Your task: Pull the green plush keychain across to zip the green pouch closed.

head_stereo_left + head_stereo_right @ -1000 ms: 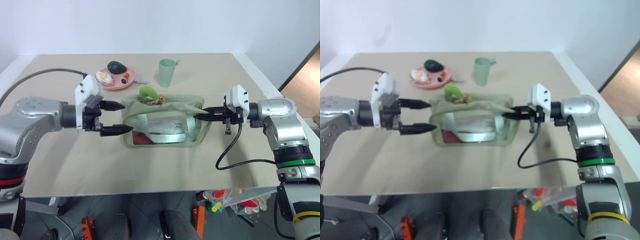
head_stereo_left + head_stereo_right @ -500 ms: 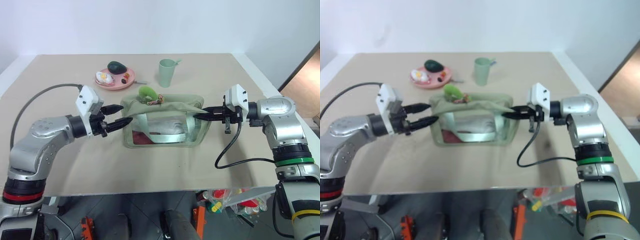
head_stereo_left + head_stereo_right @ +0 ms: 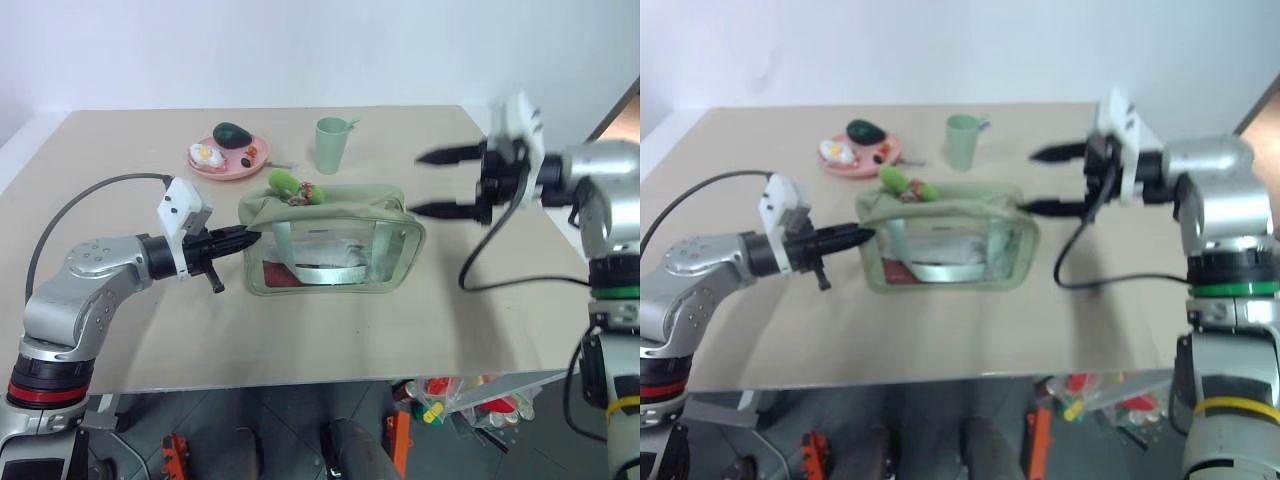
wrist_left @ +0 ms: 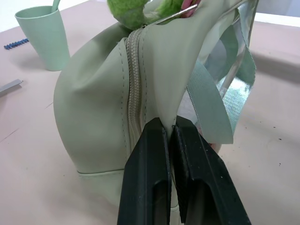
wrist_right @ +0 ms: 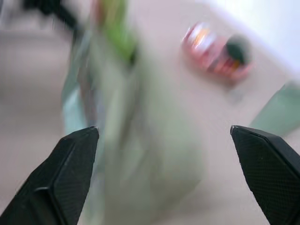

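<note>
The left hand [image 4: 172,136] was pinched shut on the pouch's [image 3: 330,250] left end; the right hand [image 3: 432,184] hung wide open, empty, above the desk [image 3: 300,320]. The keychain [image 3: 284,183] lay on the pouch's top left.

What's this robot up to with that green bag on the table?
It is working on zipping the green pouch shut. Its left pincer is shut on a fold of fabric at the pouch's end beside the zipper, holding it. The right pincer hangs open in the air above the pouch's other end, holding nothing. The green plush keychain lies on top near the held end, so the pull across is not yet done.
</note>
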`<act>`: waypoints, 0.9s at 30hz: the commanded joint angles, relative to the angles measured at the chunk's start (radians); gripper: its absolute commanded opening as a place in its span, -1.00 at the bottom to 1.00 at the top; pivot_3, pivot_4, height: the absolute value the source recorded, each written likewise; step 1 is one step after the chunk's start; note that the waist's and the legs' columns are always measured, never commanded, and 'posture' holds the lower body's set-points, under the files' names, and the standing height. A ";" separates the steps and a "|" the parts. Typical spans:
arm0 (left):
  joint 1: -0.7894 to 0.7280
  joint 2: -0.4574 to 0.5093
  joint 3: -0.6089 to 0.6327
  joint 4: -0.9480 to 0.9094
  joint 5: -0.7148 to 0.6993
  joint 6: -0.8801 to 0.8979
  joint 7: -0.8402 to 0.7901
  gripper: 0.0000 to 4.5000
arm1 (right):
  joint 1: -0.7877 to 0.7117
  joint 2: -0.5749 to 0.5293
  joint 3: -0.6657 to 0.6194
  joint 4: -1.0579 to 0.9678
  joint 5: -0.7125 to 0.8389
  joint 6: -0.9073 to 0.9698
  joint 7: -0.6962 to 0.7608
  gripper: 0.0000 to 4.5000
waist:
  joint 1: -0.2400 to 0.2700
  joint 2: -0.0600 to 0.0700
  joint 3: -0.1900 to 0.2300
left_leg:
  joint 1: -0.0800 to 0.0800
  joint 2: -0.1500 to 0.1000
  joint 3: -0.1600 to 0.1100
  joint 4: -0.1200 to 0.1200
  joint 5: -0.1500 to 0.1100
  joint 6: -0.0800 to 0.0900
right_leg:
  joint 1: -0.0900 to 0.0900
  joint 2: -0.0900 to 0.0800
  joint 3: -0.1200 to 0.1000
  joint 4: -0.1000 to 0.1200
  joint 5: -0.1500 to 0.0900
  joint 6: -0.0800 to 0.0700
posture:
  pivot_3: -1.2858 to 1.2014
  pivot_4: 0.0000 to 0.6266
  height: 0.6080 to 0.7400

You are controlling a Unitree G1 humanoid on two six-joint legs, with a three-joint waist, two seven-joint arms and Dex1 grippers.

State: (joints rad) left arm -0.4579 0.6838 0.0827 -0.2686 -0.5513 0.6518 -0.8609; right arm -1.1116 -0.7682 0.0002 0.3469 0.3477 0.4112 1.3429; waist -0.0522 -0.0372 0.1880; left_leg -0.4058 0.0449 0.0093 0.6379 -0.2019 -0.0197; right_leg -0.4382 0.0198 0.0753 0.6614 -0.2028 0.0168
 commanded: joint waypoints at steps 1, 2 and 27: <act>-0.004 0.004 -0.006 -0.020 -0.004 -0.007 -0.008 -1.00 | -0.079 0.092 -0.023 -0.046 0.020 0.017 -0.123 0.99 | 0.002 -0.001 0.000 | 0.000 0.000 -0.001 0.000 0.000 0.000 | 0.000 0.000 0.000 0.001 -0.001 -0.001 | 0.03 -0.52 1.00; -0.003 0.004 -0.007 -0.018 -0.002 -0.009 -0.009 -1.00 | -0.078 0.147 -0.013 -0.081 0.023 0.037 -0.178 0.99 | 0.003 -0.001 -0.001 | 0.000 0.001 -0.001 0.000 0.000 0.000 | 0.000 0.001 -0.001 0.001 -0.001 -0.001 | 0.03 -0.52 1.00; -0.001 -0.009 -0.039 0.000 0.038 -0.060 0.011 -1.00 | 0.062 0.336 0.196 -0.240 -0.045 0.209 -0.333 -0.40 | 0.005 -0.001 -0.001 | -0.004 -0.001 -0.005 0.000 0.001 -0.002 | -0.002 -0.001 -0.004 0.003 -0.003 0.000 | 0.03 -0.52 1.00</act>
State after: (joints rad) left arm -0.4591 0.6766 0.0521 -0.2666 -0.5242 0.6022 -0.8495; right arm -1.0424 -0.4268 0.2026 0.1460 0.2986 0.6288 1.0023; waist -0.0468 -0.0382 0.1874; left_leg -0.4096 0.0440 0.0043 0.6378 -0.2005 -0.0221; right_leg -0.4404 0.0188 0.0715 0.6648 -0.2055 0.0167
